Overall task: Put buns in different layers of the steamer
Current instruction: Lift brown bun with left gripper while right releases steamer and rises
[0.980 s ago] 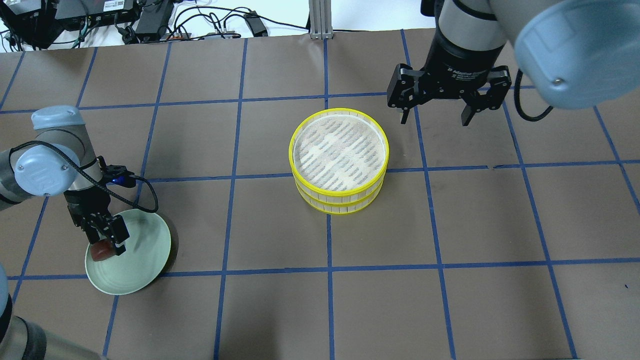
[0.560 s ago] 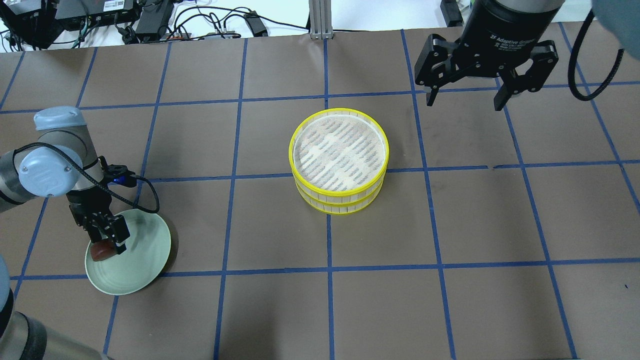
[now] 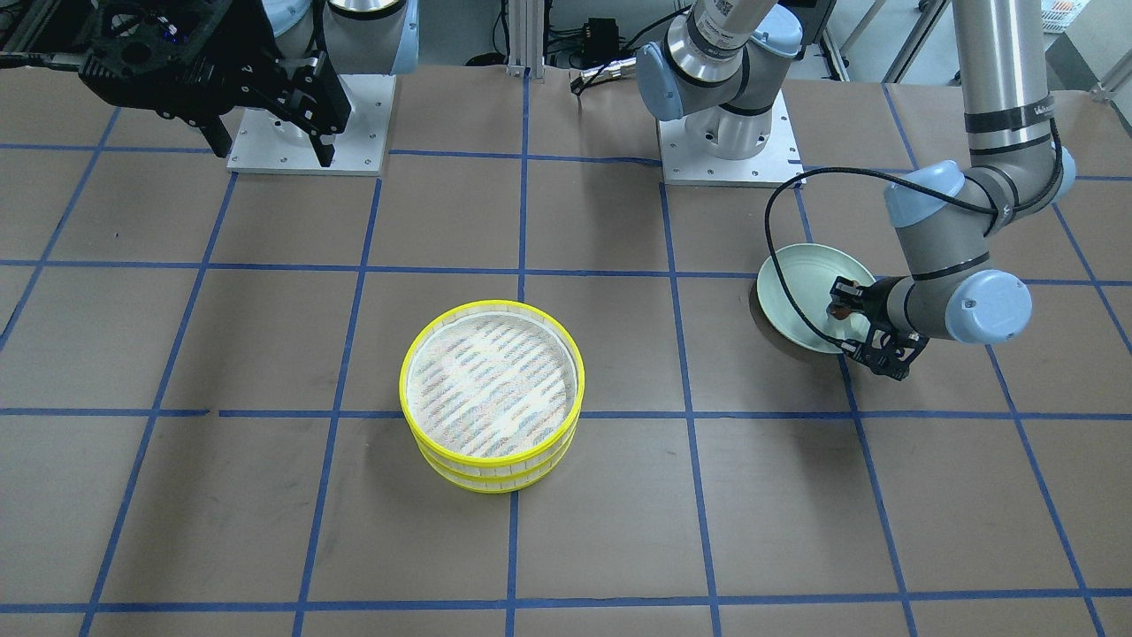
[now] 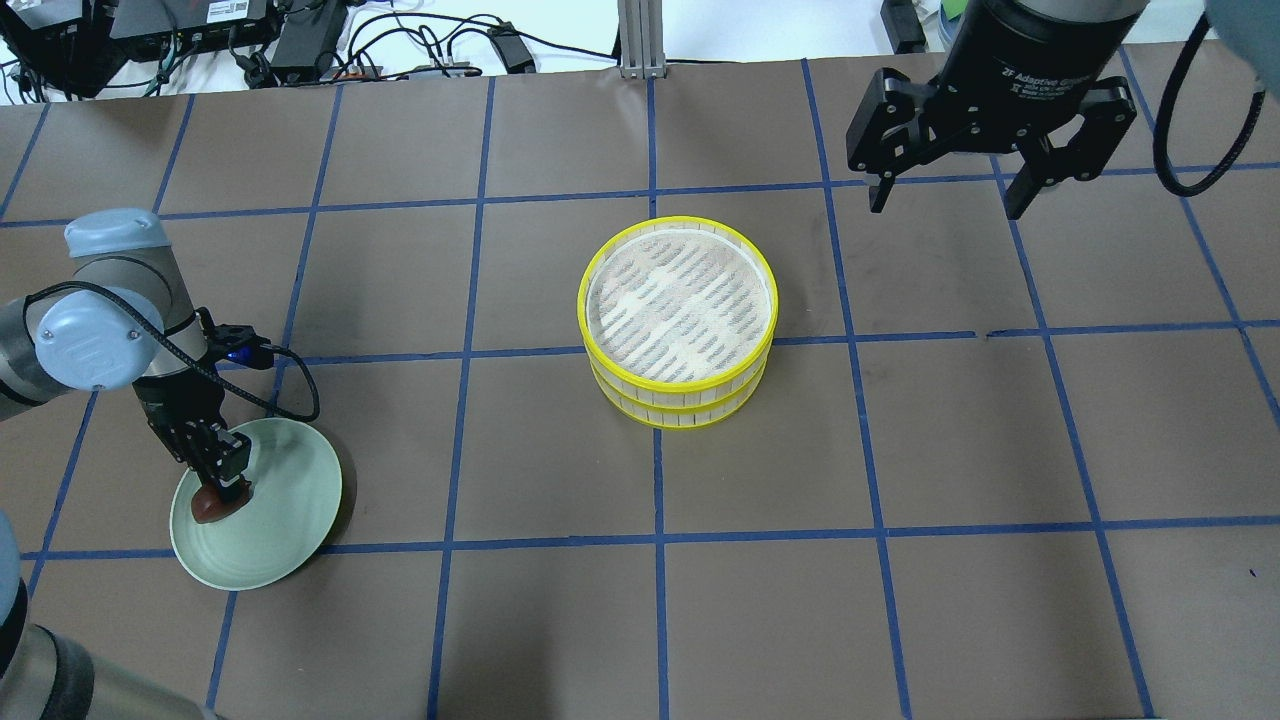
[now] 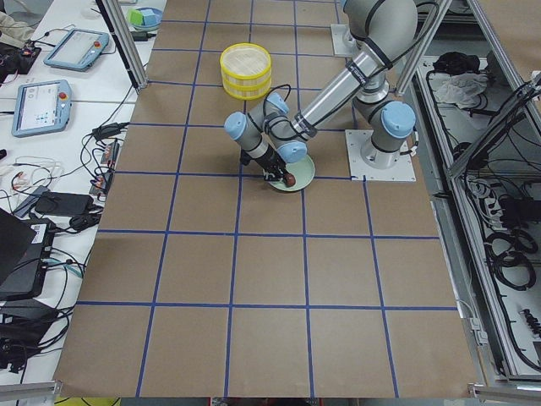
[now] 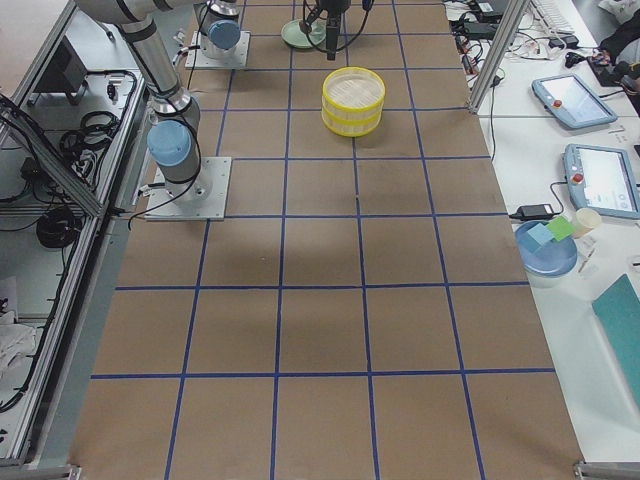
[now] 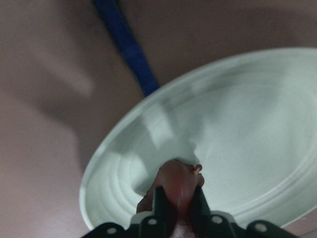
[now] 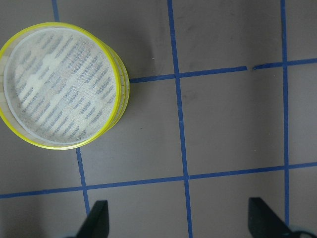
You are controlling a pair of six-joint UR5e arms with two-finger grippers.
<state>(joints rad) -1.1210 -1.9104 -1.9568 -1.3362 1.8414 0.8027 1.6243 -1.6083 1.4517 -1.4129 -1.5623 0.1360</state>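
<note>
Since a moment ago the left fingers (image 7: 159,208) have squeezed shut on the dark brown bun (image 4: 210,506). It sits on the smooth green plate (image 4: 290,500), far off on the robot's left of the steamer (image 4: 690,405), while the right fingers (image 8: 97,220), wide open and empty, have drifted farther from the steamer. I think this is the pick-up: next the round, soft-looking bun needs a gentle lift over the yellow rim onto the top tray (image 4: 584,305), whose slatted floor is bare. No white bun shows.

left arm (image 3: 1008,106) and right arm (image 3: 354,35): silver-grey tubes with rounded pale blue joint caps, on square silver base plates (image 3: 778,159) dotted with screws. black right gripper (image 4: 946,208) bears white lettering; thin black cable (image 3: 767,221) by the left wrist.
</note>
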